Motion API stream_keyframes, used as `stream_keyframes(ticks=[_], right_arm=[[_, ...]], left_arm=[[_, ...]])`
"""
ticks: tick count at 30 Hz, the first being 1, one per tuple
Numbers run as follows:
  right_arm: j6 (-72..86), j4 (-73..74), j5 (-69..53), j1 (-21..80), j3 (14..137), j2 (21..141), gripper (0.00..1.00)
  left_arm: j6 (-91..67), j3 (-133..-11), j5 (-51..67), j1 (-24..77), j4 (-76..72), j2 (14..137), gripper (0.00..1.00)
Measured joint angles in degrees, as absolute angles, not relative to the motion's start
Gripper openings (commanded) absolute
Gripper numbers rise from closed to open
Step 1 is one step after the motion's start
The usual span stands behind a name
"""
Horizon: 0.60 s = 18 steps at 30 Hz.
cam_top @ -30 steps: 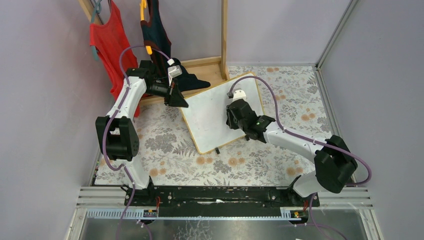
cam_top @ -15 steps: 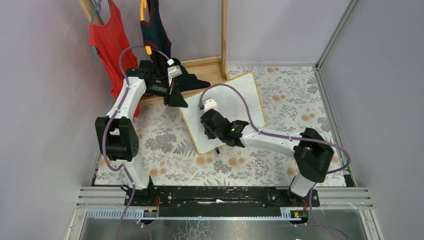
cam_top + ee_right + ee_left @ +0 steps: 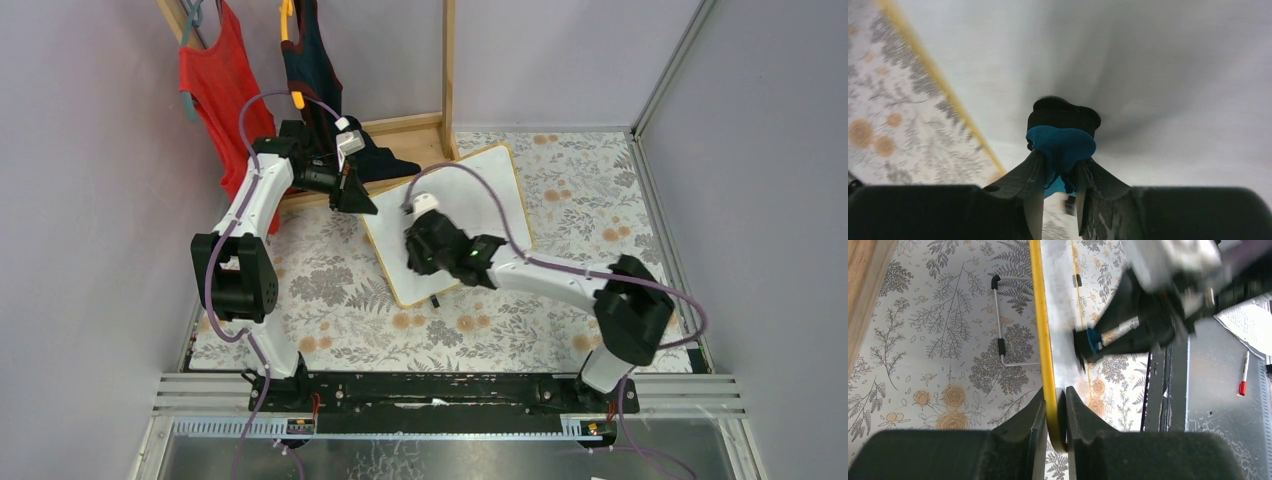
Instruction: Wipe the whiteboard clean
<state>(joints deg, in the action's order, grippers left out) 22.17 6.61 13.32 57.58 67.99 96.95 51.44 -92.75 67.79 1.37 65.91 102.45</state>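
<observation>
The whiteboard, white with a thin yellow frame, lies tilted on the floral table. Its face shows no red writing in any view. My left gripper is shut on the board's far-left corner; in the left wrist view its jaws clamp the yellow frame. My right gripper is shut on a blue eraser with a black pad, pressed on the board's face near its left part. The eraser also shows in the left wrist view.
A wooden clothes rack stands at the back with a red shirt and a dark garment. A wire stand is under the board. A red marker lies on the metal ledge.
My right gripper swept the eraser from the board's right-middle to its left part, then edged slightly right and up. The left gripper and the board stayed put.
</observation>
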Motion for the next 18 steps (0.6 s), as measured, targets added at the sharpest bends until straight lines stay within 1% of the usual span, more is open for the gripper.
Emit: stream_keyframes(ticks=[5, 10, 13, 18], right_arm=[[20.4, 8.4, 11.9, 46.5, 63.4, 89.0, 0.0], [18.7, 8.8, 11.8, 36.0, 60.5, 84.7, 0.0], [18.0, 9.1, 12.4, 31.7, 58.9, 83.6, 0.0], [17.2, 9.6, 13.9, 28.2, 56.0, 82.6, 0.0]], left_arm=[[51.1, -92.7, 67.8, 1.6, 65.7, 102.5, 0.0], [50.8, -92.7, 67.8, 1.8, 65.6, 102.5, 0.0], [50.6, -92.7, 67.8, 1.8, 65.6, 102.5, 0.0], [50.3, -92.7, 67.7, 1.8, 65.5, 102.4, 0.0]])
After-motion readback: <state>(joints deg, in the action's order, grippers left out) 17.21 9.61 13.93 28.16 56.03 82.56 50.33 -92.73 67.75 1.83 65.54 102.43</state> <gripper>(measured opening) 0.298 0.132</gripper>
